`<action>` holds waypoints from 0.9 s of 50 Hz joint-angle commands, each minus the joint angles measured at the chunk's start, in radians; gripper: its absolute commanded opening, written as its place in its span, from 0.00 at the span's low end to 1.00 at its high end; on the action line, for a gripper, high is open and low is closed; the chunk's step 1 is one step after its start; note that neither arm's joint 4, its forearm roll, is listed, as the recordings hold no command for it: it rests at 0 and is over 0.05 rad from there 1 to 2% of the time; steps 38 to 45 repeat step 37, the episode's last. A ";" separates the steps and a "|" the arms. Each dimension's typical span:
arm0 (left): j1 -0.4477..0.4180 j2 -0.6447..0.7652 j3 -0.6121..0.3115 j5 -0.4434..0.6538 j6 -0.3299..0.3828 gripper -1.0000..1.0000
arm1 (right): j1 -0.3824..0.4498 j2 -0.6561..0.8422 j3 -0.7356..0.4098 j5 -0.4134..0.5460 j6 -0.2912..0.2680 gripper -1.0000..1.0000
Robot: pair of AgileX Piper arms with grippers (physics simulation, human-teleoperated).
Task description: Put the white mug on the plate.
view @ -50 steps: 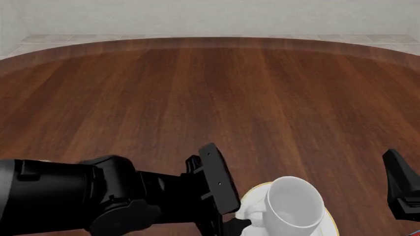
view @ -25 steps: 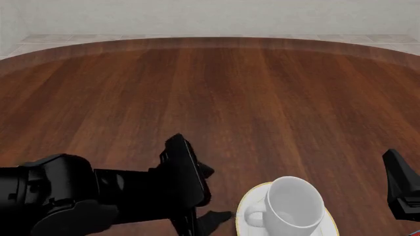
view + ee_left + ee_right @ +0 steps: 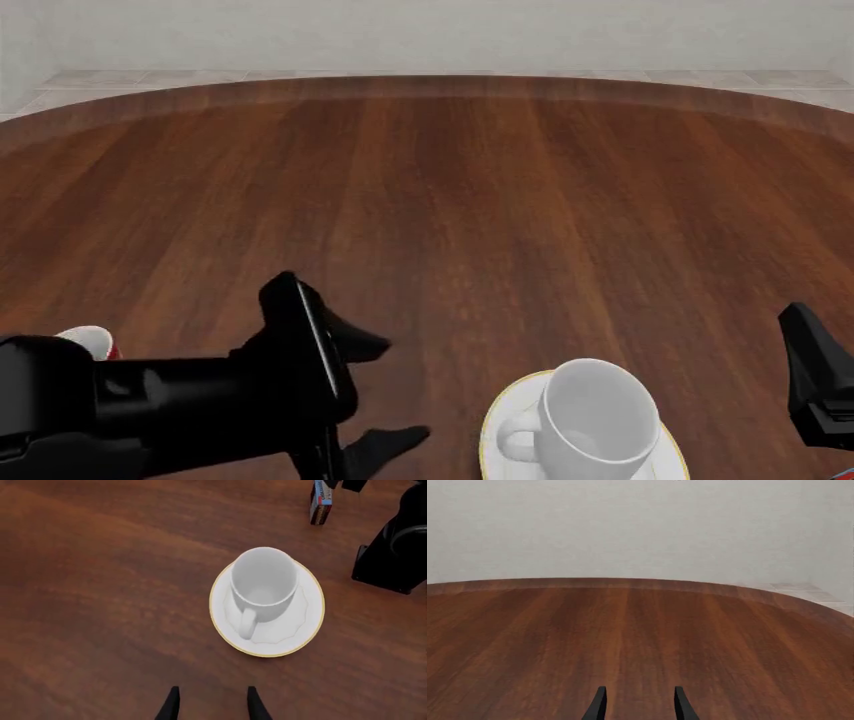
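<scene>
The white mug (image 3: 597,412) stands upright on the plate (image 3: 503,412) at the lower right of the front view, handle pointing toward the frame's left, so the placing looks done. In the left wrist view the mug sits a little off the plate's centre but well inside the gold rim. The left gripper (image 3: 212,704) hangs above the table (image 3: 441,200), apart from the mug, its jaws parted and holding nothing, likely because it has no further need to grip. The right gripper (image 3: 639,704) faces bare wood toward the far wall, jaws likewise parted and empty, apparently idle. A small box (image 3: 321,501) stands near the right arm's base.
</scene>
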 commanded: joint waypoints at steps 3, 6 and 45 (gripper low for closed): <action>0.027 -0.074 0.058 -0.002 0.004 1.00 | -0.010 0.001 -0.001 0.000 0.002 1.00; 0.025 -0.092 0.067 0.003 -0.001 1.00 | -0.016 -0.005 -0.004 -0.009 0.026 1.00; 0.101 -0.344 0.150 0.091 0.018 1.00 | 0.000 -0.006 -0.065 -0.085 0.083 1.00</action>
